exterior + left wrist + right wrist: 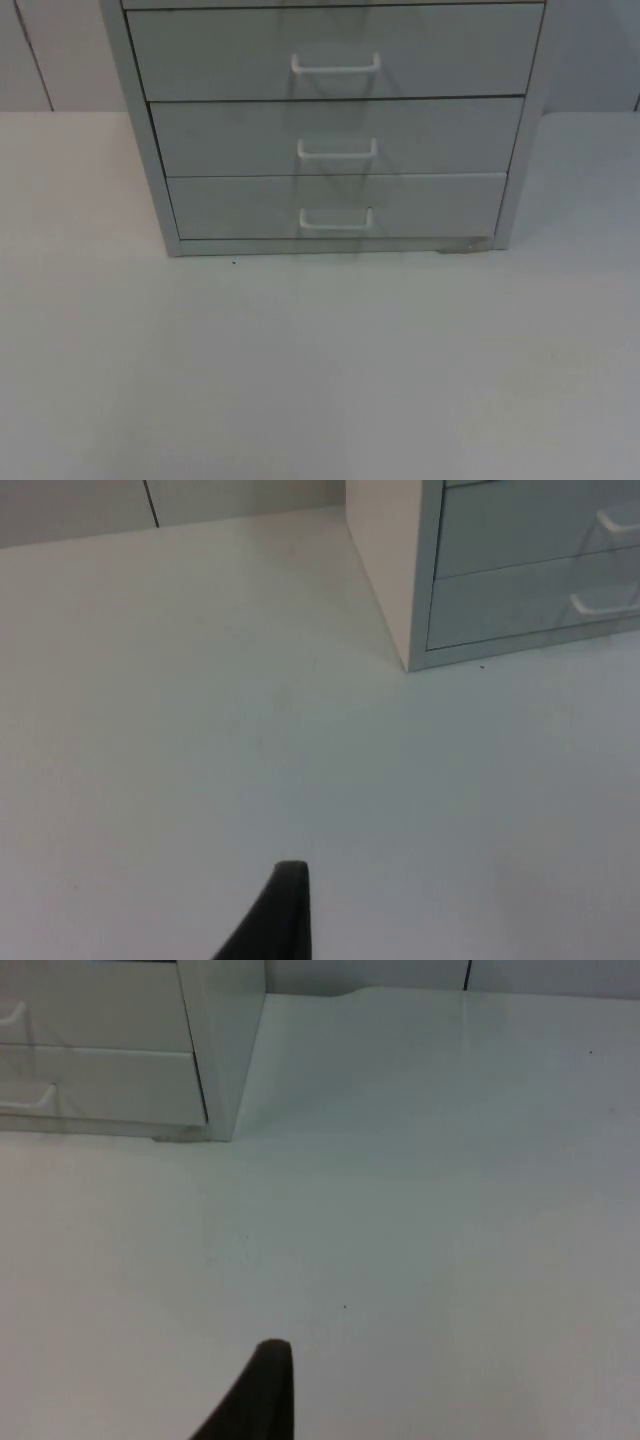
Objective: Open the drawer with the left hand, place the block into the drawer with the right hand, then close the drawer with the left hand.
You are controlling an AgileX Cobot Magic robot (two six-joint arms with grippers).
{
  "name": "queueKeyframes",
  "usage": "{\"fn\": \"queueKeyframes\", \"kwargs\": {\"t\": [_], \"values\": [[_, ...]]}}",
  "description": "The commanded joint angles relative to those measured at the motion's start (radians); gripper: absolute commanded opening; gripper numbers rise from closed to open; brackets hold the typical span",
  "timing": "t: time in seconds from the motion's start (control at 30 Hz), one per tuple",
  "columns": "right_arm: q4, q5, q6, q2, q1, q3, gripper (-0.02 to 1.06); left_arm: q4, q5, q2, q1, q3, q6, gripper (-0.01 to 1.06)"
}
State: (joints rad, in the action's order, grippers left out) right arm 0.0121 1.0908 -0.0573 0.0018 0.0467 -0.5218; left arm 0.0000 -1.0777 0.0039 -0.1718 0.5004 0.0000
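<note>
A grey drawer cabinet stands at the back of the white table. Its three visible drawers are all shut: the top drawer, the middle drawer and the bottom drawer, each with a white handle at its centre. My left gripper hovers over bare table to the left of the cabinet's front left corner, well apart from it. My right gripper hovers over bare table to the right of the cabinet's front right corner, also apart.
The grey partition wall runs behind the table on both sides of the cabinet. Open white table stretches in front of the cabinet and along both its sides.
</note>
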Motion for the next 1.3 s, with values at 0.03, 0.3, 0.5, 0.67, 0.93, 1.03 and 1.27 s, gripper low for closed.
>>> {"fn": "queueKeyframes", "kwargs": {"t": [0.03, 0.3, 0.5, 0.67, 0.93, 1.03, 1.27], "values": [[-0.002, -0.013, -0.003, -0.002, -0.002, 0.007, 1.05, -0.013, 0.002, -0.004, 0.003, -0.005, 0.0, 1.05], [-0.002, -0.013, -0.003, -0.002, -0.006, 0.007, 1.05, -0.013, 0.002, -0.004, 0.003, -0.005, 0.0, 1.05], [-0.002, -0.013, -0.003, -0.002, -0.017, 0.007, 1.05, -0.013, 0.002, -0.004, 0.003, -0.005, 0.0, 1.05], [-0.002, -0.013, -0.003, -0.002, -0.016, 0.007, 1.05, -0.013, 0.002, -0.004, 0.003, -0.005, 0.0, 1.05], [-0.002, -0.013, -0.003, -0.002, -0.016, 0.007, 1.05, -0.013, 0.002, -0.004, 0.011, -0.005, 0.0, 1.05], [-0.002, -0.013, -0.003, -0.002, -0.016, 0.007, 1.05, -0.01, 0.002, -0.004, 0.031, -0.005, 0.0, 1.05], [-0.002, -0.013, -0.003, -0.002, -0.016, 0.007, 1.05, -0.01, 0.002, -0.004, 0.143, -0.005, 0.0, 1.05]]}}
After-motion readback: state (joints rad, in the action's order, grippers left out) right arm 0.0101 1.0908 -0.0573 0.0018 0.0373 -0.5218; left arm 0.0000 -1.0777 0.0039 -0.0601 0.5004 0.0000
